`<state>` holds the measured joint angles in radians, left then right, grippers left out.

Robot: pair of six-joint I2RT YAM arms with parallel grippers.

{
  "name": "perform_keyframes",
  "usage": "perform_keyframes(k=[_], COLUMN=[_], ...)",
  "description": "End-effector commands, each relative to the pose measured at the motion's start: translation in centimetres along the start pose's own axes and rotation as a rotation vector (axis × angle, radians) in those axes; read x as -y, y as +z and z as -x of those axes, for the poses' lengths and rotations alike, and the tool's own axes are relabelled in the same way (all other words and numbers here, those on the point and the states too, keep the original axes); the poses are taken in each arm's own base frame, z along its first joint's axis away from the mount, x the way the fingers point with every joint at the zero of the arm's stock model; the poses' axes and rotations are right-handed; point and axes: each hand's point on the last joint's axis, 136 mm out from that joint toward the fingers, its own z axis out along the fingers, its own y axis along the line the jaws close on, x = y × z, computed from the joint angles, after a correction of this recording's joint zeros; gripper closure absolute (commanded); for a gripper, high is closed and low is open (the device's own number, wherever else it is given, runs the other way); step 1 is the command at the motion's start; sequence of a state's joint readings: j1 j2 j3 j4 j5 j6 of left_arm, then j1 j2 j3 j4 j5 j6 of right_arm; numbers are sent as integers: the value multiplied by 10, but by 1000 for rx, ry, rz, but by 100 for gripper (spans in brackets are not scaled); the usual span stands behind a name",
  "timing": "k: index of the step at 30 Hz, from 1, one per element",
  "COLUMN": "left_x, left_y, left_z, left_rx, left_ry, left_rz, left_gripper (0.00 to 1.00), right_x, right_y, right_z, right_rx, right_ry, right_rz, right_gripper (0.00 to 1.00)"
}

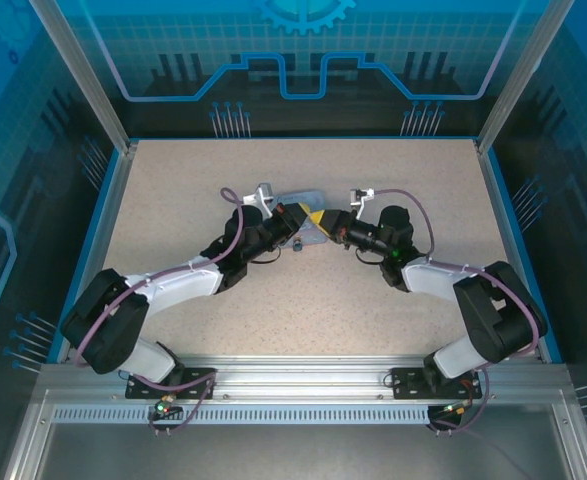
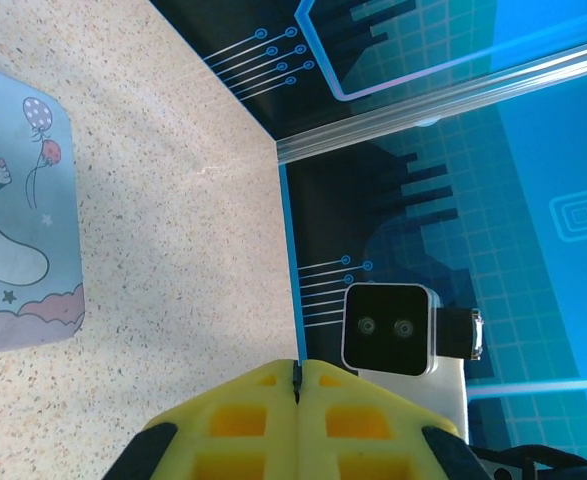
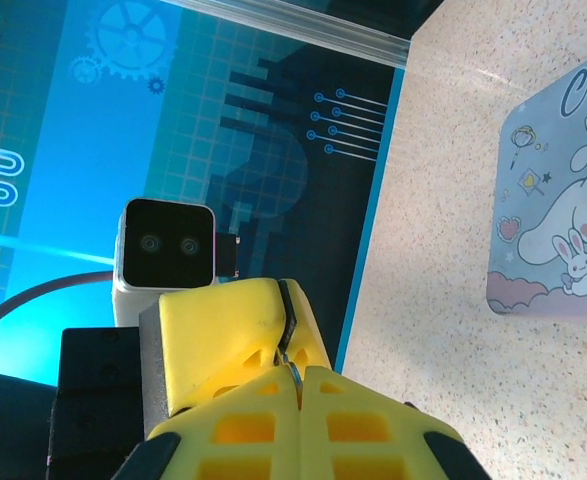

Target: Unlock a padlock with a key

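Watching both claws shut: left claw point(image 2: 296, 385) and right claw point(image 3: 301, 388) both nipping a metal sliver point(image 3: 289, 364). The tiny padlock point(image 1: 300, 243) looks rigid, light and slippery; pinch its flat body.

Left gripper point(image 2: 296, 378) and right gripper point(image 3: 298, 385) closed, tip-to-tip.

padlock point(image 1: 300, 243) | tiny, dark, bluish | lying on table point(image 1: 393, 330) near tin point(image 1: 298, 199)

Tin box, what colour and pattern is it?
The tin box is pastel blue with white cartoon bunnies and pink clouds; the right wrist view shows it best.
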<state>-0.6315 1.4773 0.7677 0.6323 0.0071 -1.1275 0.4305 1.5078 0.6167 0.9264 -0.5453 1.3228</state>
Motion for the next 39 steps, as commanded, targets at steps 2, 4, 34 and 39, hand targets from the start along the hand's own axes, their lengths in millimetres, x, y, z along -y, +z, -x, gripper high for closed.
perform_keyframes(k=[2,4,34,39], left_x=[8,9,19,21], left_y=[-3,-3,-49,-72], left_z=[2,2,20,25], left_rx=[3,0,-11,-41], left_ry=[13,17,225,310], left_rz=[7,11,197,263], left_gripper=[100,100,13,1], right_x=[-15,-16,11,22], right_y=[-10,-13,-45,-52], right_z=[-10,-11,-14,-18], right_rx=[-60,-68,-44,-40], right_ry=[-87,-98,-81,-61], right_rz=[38,38,-102,-168], right_gripper=[100,100,100,100])
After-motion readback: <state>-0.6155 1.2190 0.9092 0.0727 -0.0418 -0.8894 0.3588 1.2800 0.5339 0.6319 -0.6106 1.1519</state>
